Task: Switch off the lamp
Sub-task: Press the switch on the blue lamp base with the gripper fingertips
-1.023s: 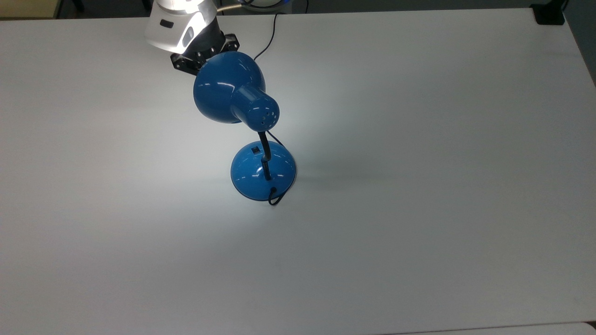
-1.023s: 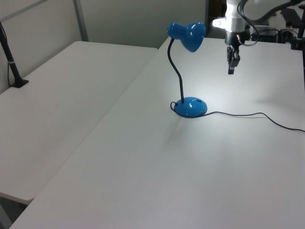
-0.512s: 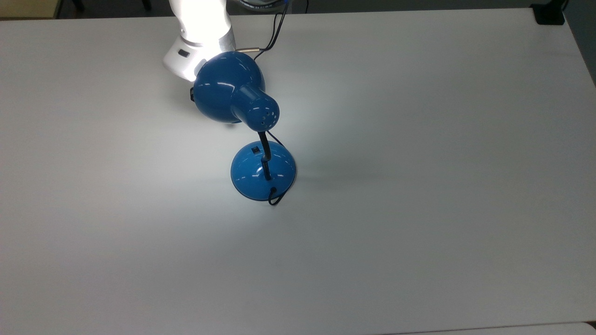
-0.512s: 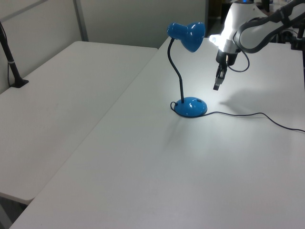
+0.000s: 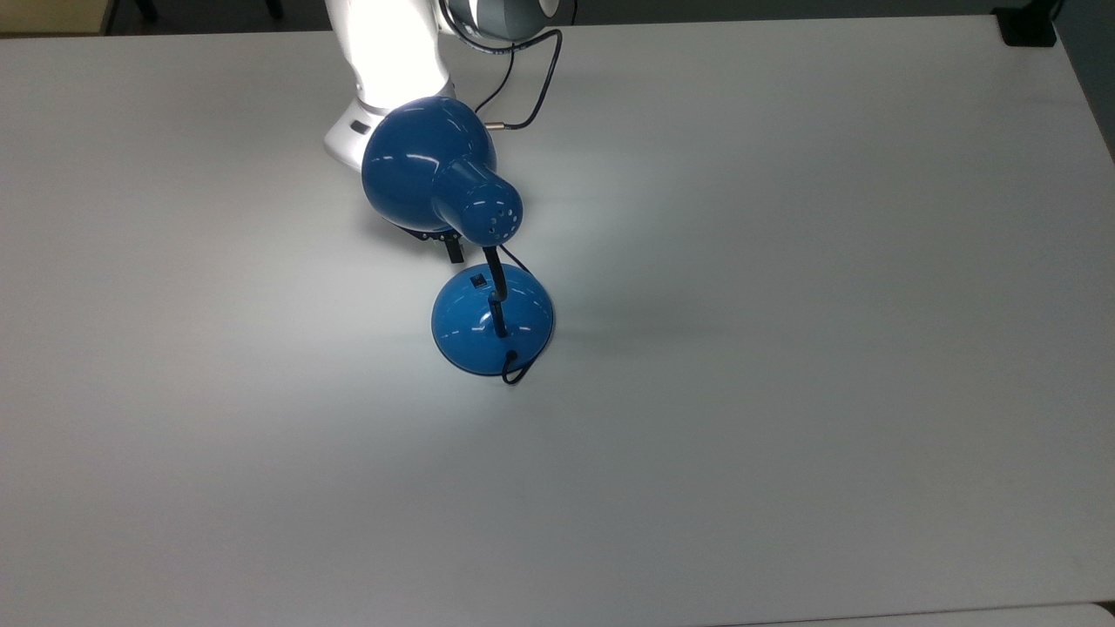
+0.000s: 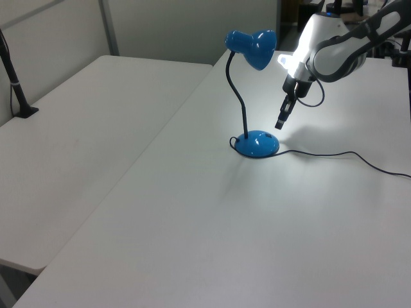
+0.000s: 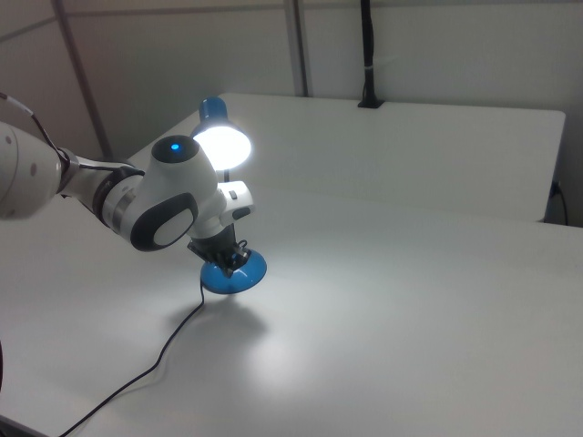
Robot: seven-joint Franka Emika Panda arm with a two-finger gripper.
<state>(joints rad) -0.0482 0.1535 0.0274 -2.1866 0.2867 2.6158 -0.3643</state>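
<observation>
Lamp (image 5: 453, 209) lit mid-worktop (image 5: 784, 348); jaws look closed and empty, tip (image 6: 281, 122) at switch's (image 5: 478, 281) 11 o'clock in top view; press straight down, lightly.

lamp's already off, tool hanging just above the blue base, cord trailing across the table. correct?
Not quite: the lamp is on. The right view shows its shade glowing and a bright pool of light on the table. The rest holds: in the left view the tool hangs just above the blue base, and the cord trails across the table.
</observation>
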